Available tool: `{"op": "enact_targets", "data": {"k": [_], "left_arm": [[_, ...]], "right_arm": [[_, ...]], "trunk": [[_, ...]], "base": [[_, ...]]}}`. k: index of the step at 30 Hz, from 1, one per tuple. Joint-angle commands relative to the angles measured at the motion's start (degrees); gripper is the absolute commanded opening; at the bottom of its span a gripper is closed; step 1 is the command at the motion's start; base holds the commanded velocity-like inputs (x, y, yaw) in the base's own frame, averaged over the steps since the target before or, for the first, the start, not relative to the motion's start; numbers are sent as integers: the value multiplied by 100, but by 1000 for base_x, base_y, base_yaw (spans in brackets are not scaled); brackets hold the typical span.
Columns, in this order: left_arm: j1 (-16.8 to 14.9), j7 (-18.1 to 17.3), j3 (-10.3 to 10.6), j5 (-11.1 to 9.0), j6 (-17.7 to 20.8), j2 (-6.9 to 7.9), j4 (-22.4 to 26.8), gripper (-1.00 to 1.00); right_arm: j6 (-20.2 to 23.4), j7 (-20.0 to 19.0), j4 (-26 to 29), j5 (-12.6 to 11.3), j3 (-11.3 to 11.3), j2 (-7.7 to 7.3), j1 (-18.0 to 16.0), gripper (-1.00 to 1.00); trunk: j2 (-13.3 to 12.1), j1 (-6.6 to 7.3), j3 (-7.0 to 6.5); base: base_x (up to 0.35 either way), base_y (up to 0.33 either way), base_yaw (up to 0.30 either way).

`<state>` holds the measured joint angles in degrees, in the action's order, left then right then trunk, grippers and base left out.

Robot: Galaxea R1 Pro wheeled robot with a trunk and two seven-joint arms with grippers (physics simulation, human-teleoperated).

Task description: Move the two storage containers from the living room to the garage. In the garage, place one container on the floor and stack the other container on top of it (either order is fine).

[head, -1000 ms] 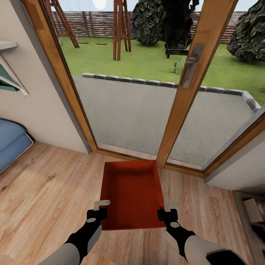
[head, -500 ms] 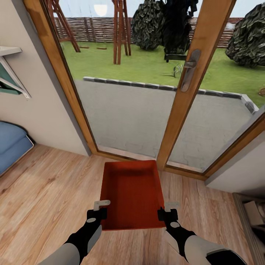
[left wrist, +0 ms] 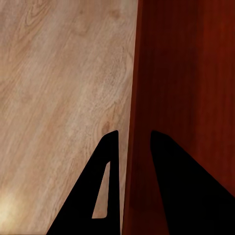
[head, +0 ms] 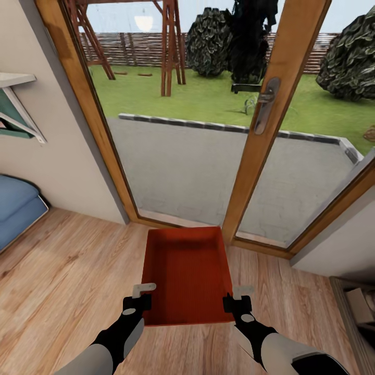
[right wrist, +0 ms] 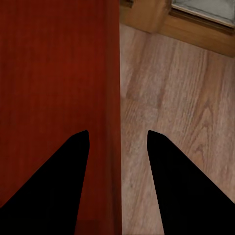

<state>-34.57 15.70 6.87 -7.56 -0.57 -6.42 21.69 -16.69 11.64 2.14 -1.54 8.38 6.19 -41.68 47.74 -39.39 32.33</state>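
Both arms have pale grey, smooth forearm shells that give way to black wrist sections with a bulging, jointed shape. The left gripper is a boxy black block carrying a flat, light grey finger like a small plate. The right gripper is the same: black block, pale grey flat finger. A dark band shows low on the right forearm. In the wrist views the fingers read as plain black tapering wedges; one left finger has a narrow slot cut through it.
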Motion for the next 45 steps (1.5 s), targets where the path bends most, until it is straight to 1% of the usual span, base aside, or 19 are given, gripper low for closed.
{"op": "enact_targets", "data": {"k": [1, 45], "left_arm": [[3, 74, -37, -61, -5, 246, -7, -100], [3, 64, -29, -59, -7, 255, -15, -100]], "right_arm": [[-493, -30, 15, 128, -407, 4, -7, -100], [-493, -30, 15, 128, -407, 5, -7, -100]], "trunk": [[4, -1, -4], [4, -1, -414]], "base": [[0, 0, 0], [0, 0, 0]]}}
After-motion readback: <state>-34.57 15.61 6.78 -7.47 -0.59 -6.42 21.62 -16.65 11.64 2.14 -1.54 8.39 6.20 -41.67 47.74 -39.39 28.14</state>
